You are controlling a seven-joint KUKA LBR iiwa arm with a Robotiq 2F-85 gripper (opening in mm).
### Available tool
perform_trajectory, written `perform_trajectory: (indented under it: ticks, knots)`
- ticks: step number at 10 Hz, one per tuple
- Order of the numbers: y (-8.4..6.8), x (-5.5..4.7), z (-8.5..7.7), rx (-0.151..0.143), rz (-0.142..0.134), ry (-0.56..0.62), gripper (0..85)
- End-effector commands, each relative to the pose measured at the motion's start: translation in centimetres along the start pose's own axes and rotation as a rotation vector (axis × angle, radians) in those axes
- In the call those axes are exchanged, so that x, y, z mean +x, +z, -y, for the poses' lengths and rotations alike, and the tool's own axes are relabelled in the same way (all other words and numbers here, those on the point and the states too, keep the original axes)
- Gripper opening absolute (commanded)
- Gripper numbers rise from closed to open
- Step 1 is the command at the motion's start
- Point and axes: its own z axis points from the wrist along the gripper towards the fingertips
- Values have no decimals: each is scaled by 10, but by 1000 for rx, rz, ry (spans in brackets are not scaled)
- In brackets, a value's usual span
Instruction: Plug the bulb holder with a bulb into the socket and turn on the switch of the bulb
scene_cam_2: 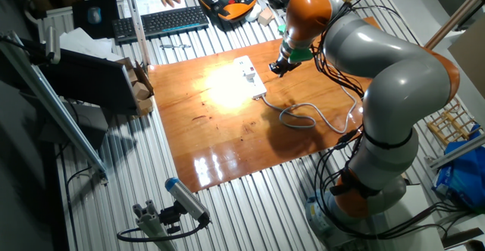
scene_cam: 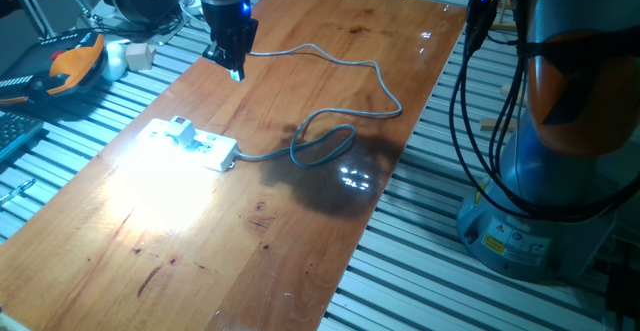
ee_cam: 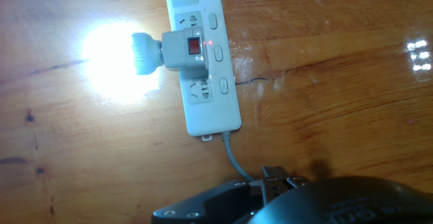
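Bulb holder [ee_cam: 186,50] seated in a middle outlet of the socket [ee_cam: 206,82], bulb glowing bright over the wooden table [scene_cam: 330,61]. Grey cable [scene_cam: 340,71] loops away across the board. Gripper [scene_cam: 233,69] hangs above, apart from the strip, holding nothing; jaws fully shut.

My arm [scene_cam_2: 394,76] consists of rounded grey segments joined by orange bands. Black cables [scene_cam_2: 333,50] run along it. My black two-finger hand [scene_cam: 232,69] carries a blue light and small screws.
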Motion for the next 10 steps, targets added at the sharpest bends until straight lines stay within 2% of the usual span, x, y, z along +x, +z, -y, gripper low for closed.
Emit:
perform_trajectory:
  ticks: [1, 5, 6, 9, 10]
  knots:
    - [0, 0, 0, 0, -2, 0, 0]
    - [-2, 1, 2, -6, -10, 2, 0]
    - [-1, 1, 4, -28, -14, 10, 0]
    - [-2, 2, 6, -21, -17, 5, 0]
    - [-3, 2, 6, -4, -16, -3, 0]
